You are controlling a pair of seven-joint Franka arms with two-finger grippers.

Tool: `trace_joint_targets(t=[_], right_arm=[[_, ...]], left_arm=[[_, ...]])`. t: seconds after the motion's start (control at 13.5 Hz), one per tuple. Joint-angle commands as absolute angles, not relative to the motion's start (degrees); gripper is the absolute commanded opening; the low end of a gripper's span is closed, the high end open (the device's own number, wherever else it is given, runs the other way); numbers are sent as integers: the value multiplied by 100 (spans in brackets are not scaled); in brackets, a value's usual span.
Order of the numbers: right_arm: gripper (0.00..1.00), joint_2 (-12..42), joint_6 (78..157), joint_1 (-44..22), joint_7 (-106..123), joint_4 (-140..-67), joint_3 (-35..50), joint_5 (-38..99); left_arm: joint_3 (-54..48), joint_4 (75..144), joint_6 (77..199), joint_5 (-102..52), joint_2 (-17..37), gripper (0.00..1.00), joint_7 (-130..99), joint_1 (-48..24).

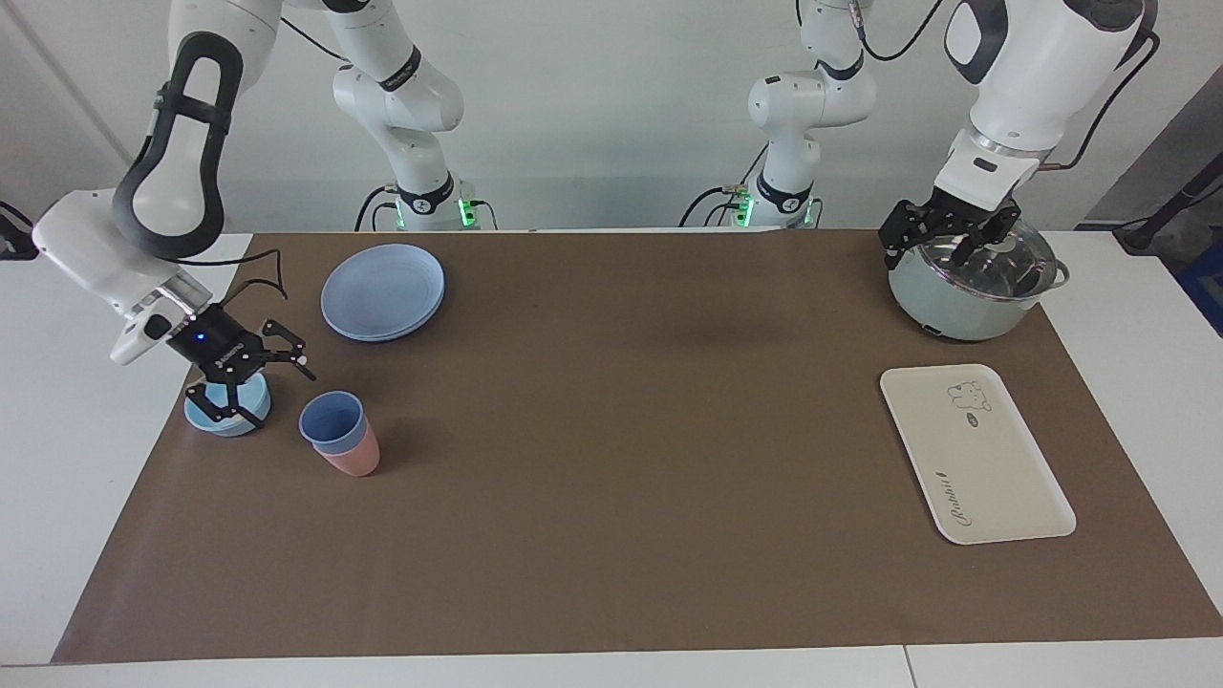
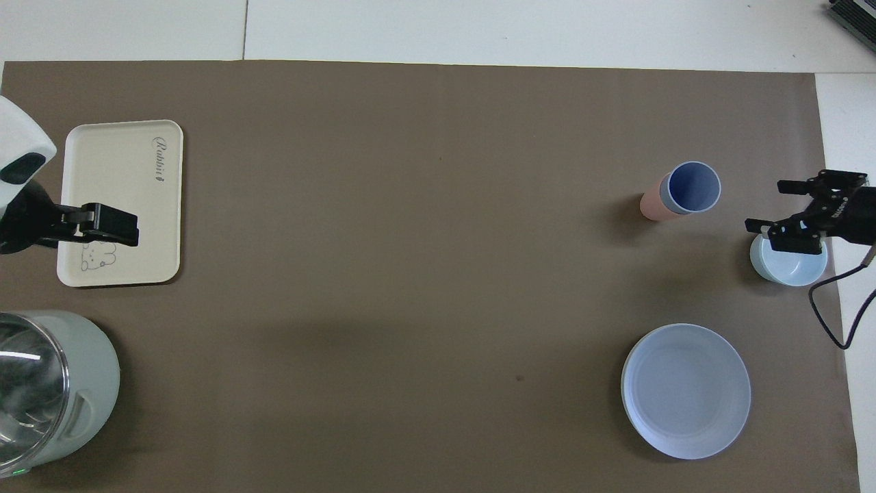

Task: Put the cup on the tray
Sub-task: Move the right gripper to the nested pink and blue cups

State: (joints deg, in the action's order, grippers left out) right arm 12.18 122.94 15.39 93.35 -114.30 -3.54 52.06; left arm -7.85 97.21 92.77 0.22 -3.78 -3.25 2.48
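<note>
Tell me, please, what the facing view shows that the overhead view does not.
Only the facing view shows both arms whole. Only the overhead view shows more of the cup's inside. Both show the cup nested in the pink cup, the tray, and the open right tool over the bowl.

1. The cup [image 1: 331, 421] [image 2: 693, 187], a blue tapered tumbler, is standing upright, nested inside a pink cup [image 1: 352, 461] [image 2: 653, 203].
2. The tray [image 1: 975, 452] [image 2: 116, 164], cream-white with a bear drawing, is lying flat at the left arm's end, holding nothing.
</note>
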Motion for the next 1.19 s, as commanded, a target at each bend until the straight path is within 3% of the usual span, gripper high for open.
trace_joint_targets(t=[0.0, 0.52, 1.11], right_arm=[[100, 1537, 12209, 1599, 10236, -11426, -316, 5948], [100, 2074, 12050, 1512, 11854, -11461, -308, 7170], [98, 2241, 12111, 1275, 12419, -11610, -290, 8191]], left_arm=[[-747, 9826, 9264, -9, -501, 100, -290, 237], [-747, 9852, 9246, -9, -518, 100, -299, 290], [-747, 9861, 9246, -9, -519, 100, -299, 290]])
